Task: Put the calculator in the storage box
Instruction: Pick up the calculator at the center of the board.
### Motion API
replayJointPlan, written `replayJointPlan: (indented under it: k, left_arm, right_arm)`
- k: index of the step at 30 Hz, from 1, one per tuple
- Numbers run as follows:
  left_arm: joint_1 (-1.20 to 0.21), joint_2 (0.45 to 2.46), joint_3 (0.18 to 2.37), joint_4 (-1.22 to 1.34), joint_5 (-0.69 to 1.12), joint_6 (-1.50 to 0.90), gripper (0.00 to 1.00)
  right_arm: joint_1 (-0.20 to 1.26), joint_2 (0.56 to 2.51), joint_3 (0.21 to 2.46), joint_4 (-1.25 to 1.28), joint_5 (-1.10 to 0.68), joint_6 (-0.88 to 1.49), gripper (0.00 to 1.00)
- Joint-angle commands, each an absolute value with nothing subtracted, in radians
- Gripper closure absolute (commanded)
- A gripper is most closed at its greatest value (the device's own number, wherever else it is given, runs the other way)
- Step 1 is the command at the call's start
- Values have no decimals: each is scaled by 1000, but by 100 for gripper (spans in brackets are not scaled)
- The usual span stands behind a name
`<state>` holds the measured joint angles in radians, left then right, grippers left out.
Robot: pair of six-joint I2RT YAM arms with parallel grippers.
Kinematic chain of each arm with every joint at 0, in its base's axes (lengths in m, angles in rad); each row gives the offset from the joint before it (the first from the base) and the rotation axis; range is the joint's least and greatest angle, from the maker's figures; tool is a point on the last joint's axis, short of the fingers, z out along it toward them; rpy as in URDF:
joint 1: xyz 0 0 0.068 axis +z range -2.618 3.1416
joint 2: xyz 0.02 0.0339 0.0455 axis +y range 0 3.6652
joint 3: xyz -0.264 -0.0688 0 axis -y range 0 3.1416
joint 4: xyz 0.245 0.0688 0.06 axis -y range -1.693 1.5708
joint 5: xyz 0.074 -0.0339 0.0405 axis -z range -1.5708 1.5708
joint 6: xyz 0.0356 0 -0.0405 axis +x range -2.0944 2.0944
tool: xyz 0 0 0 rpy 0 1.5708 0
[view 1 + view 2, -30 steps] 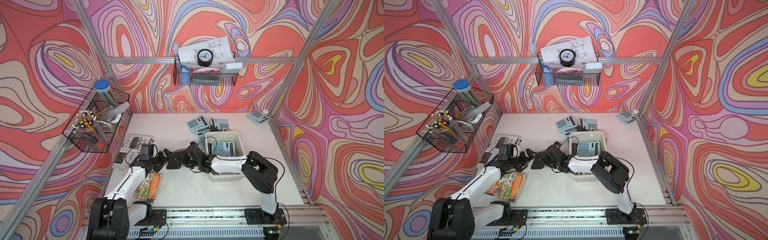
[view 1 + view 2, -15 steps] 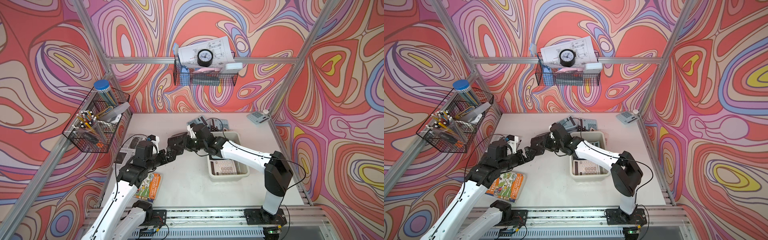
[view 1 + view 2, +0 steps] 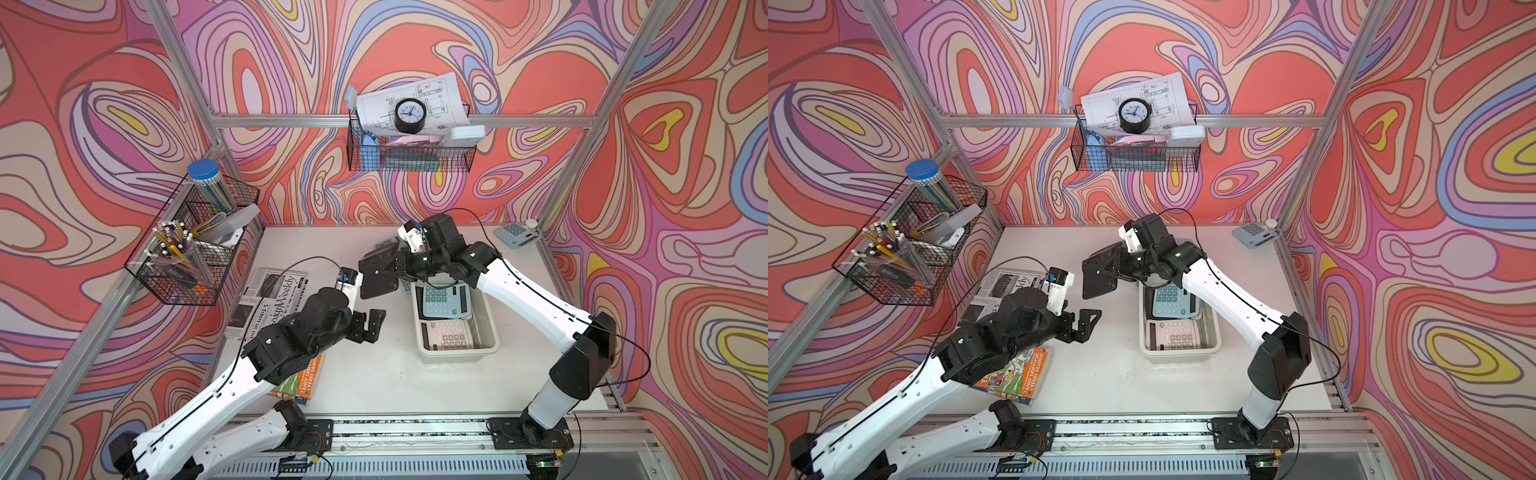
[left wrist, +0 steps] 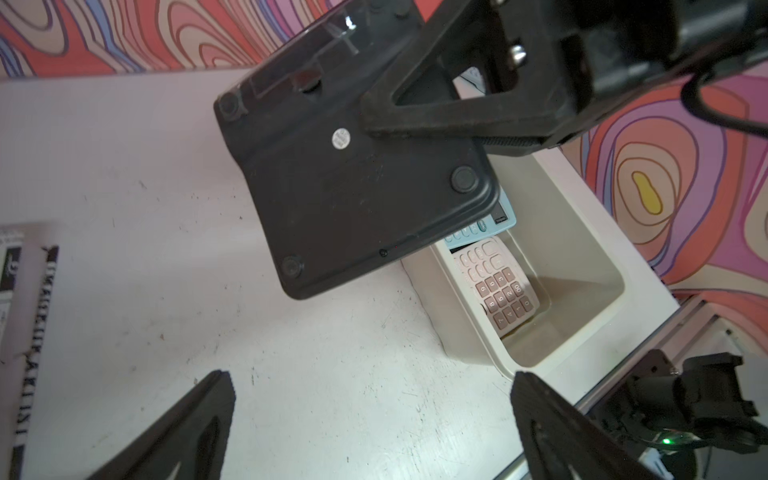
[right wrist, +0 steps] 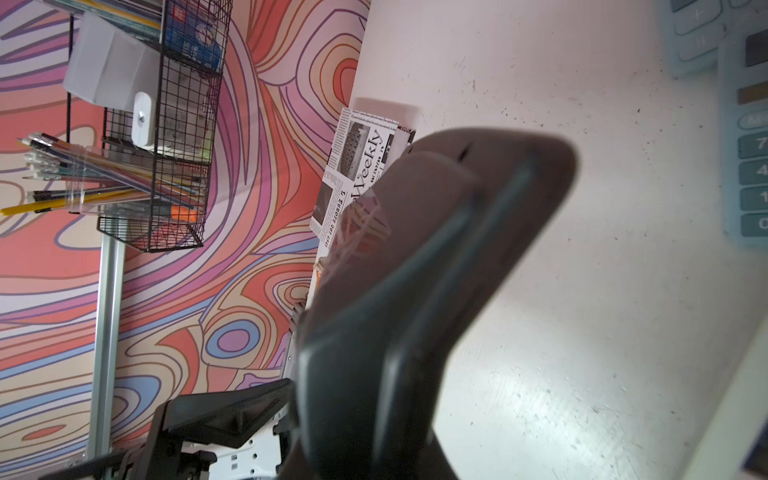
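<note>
the right gripper (image 3: 390, 271) is clamped on an edge of the black calculator (image 3: 374, 283), holding it tilted in the air just beside the storage box (image 3: 494, 332), likely for dropping in, while the left gripper (image 3: 366, 328) hangs below it, spread and empty.

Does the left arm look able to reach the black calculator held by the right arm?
Probably yes: left gripper hangs open near the calculator, nothing between; right gripper clamps one edge.

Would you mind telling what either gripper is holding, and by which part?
The right gripper clamps the calculator by one edge, underside showing; the left gripper is open, empty.
</note>
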<state>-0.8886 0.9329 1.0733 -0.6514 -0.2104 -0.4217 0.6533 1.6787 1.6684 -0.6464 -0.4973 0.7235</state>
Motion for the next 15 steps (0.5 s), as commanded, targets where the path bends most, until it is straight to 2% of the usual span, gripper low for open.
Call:
replayJointPlan:
  k: [1, 9, 15]
  left_arm:
    - [-1010, 1015, 1151, -699, -494, -254, 1]
    - [-1212, 1200, 1244, -675, -800, 44, 1]
    - [-1267, 1311, 1249, -580, -958, 227, 4]
  right_arm:
    - [610, 1620, 1691, -739, -567, 650, 81]
    - [533, 1584, 1679, -803, -664, 620, 81]
    - [517, 1587, 1661, -789, -720, 628, 80]
